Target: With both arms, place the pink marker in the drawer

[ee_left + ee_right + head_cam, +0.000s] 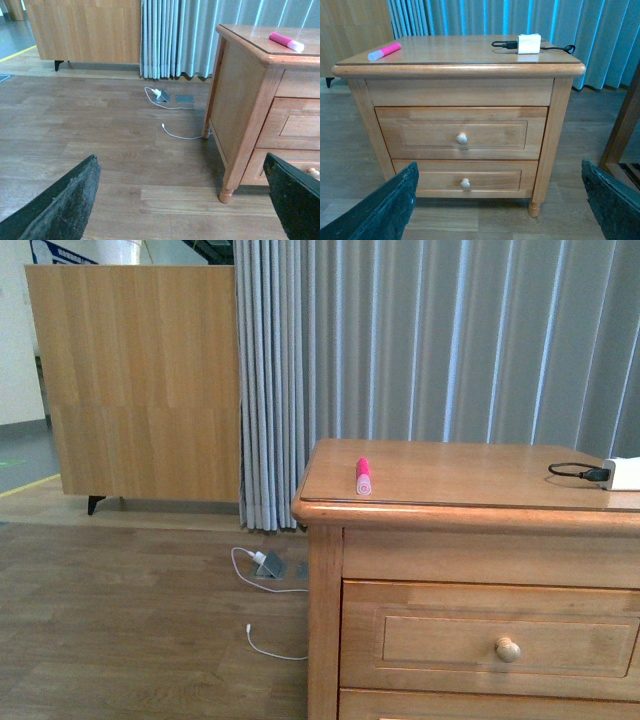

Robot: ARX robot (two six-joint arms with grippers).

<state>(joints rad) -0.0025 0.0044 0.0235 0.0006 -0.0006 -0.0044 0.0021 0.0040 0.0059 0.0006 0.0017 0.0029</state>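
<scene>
- The marker [363, 476] lies flat on top of the dresser [450, 475], near a front corner. Nothing holds it.
- It is well ahead of the left gripper [180, 165]. That gripper's jaws are spread wide and hold nothing.
- We think the left arm should fetch it. The marker is round and may roll, so we want one jaw on each long side. We should pinch it in the middle, not at the pale end.
- It lies near the edge, so a bump could knock it to the floor. We should come down on it slowly.
- The drawer [462, 132] is shut, so the marker has no place to go yet. We think opening it is the first job.
- Its knob [462, 138] sits straight ahead of the right gripper [499, 167], in line with the gap between the jaws but well apart from them. Those jaws are wide too, and empty.
- We should put one jaw on each side of the knob, squeeze, and pull straight back. A crooked pull could make the drawer stick.
- The lower drawer [465, 175] has a knob just like it. We must pick the upper one.
- A white charger [529, 43] sits on the dresser top too, well apart from the marker. We need not go near it.
</scene>
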